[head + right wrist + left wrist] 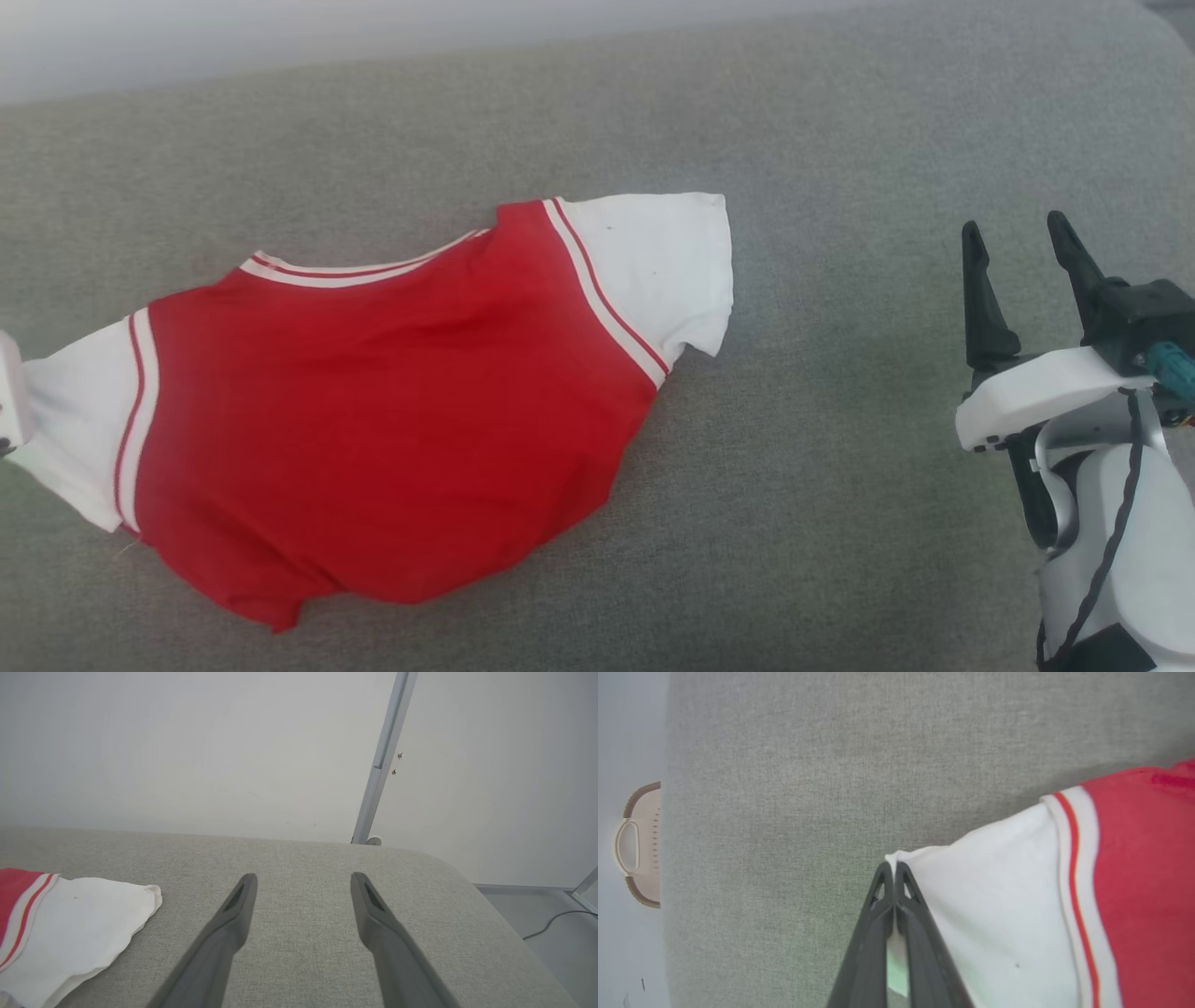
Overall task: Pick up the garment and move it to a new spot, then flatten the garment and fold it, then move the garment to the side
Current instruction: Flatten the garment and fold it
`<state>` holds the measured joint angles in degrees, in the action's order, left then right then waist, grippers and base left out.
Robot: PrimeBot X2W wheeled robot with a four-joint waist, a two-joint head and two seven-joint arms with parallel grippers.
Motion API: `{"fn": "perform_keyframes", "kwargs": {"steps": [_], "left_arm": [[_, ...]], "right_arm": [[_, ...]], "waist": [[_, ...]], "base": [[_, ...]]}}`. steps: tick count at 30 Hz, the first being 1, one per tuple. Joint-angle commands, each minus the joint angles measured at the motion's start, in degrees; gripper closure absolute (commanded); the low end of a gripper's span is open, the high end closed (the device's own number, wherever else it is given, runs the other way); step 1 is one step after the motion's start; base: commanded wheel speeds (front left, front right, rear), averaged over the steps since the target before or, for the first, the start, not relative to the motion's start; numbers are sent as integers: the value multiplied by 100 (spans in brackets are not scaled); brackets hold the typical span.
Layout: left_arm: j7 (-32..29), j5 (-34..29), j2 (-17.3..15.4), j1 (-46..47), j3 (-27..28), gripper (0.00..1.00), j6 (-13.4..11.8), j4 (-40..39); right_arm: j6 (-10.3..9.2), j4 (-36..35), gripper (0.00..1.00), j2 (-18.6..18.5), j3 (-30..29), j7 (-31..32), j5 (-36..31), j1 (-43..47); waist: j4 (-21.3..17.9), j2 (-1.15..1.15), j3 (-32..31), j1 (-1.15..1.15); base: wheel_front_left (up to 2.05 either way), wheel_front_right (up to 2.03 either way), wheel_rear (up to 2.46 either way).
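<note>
Pinching the garment (392, 411) by its white sleeve (985, 896) at the left, my left tool (893, 868) has both fingers pressed together on the sleeve's edge. The garment lies spread and slightly rumpled on the grey cushion (840, 467), striped collar toward the far side. My right tool (1013, 222) hovers at the right with fingers spread, well apart from the garment's other sleeve (653, 271).

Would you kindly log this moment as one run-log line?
left end effector: shut on T-shirt sleeve | right end effector: open, empty
</note>
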<state>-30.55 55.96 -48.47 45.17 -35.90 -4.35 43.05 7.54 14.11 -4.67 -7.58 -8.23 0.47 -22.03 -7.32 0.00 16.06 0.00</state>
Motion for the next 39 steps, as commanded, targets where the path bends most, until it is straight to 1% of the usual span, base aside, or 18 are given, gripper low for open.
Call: {"fn": "perform_keyframes", "kwargs": {"steps": [1, 4, 7, 9, 10, 11, 12, 13, 20, 22, 25, 31, 39], "left_arm": [[68, -48, 30, 80, -1, 100, 5, 126], [223, -41, 118, 142, 27, 100, 49, 442], [250, 6, 220, 212, 12, 100, 174, 686], [314, 49, 292, 263, 46, 76, 260, 822], [341, 79, 347, 277, 48, 71, 316, 881], [369, 105, 396, 287, 50, 56, 372, 942], [422, 95, 421, 310, 46, 31, 434, 985], [492, 88, 441, 348, 48, 0, 495, 1012], [764, 87, 549, 331, -6, 0, 863, 1114], [870, 20, 536, 305, -44, 0, 894, 1107], [1016, -63, 513, 303, -77, 0, 879, 1058], [1789, -128, 631, 89, -37, 0, 905, 650], [3215, -285, 692, -399, 148, 0, 600, -322]], "right_arm": [[-10, -26, 0, 6, 10, 3, -9, -55], [-10, -39, 0, 17, 3, -8, -13, -82], [-10, -48, 0, 22, -18, -14, -30, -83], [-10, -42, 0, 27, -23, -20, -42, -83], [-10, -32, 0, 27, -24, -24, -52, -84], [-10, -23, 0, 27, -15, -24, -60, -88], [-10, -12, 0, 27, -8, -22, -58, -96], [-10, -2, 0, 27, -2, -24, -57, -100], [-10, -23, 0, -9, 95, 17, -35, 9], [-10, -31, 0, -8, 140, 36, -9, 42], [-10, -15, 0, -23, 209, 65, 20, 72], [-10, 144, 0, -116, 541, 247, 233, 182], [-10, 587, 0, -337, 1042, 591, 606, 69]], "waist": [[-35, 0, 58, 0], [-54, 0, 129, 0], [-50, 0, 159, 0], [-35, 0, 162, 0], [-21, 0, 150, 0], [-9, 0, 134, 0], [4, 0, 111, 0], [20, 0, 82, 0], [196, 0, -228, 0], [240, 0, -309, 0], [287, 0, -389, 0], [525, 0, -636, 0], [964, 0, -869, 0]], "base": [[0, 0, 0], [0, 0, 0], [0, 0, 0], [0, 0, 0], [0, 0, 0], [0, 0, 0], [0, 0, 0], [0, 0, 0], [0, 0, 0], [0, 0, 0], [0, 0, 0], [0, 0, 0], [0, 0, 0]]}}
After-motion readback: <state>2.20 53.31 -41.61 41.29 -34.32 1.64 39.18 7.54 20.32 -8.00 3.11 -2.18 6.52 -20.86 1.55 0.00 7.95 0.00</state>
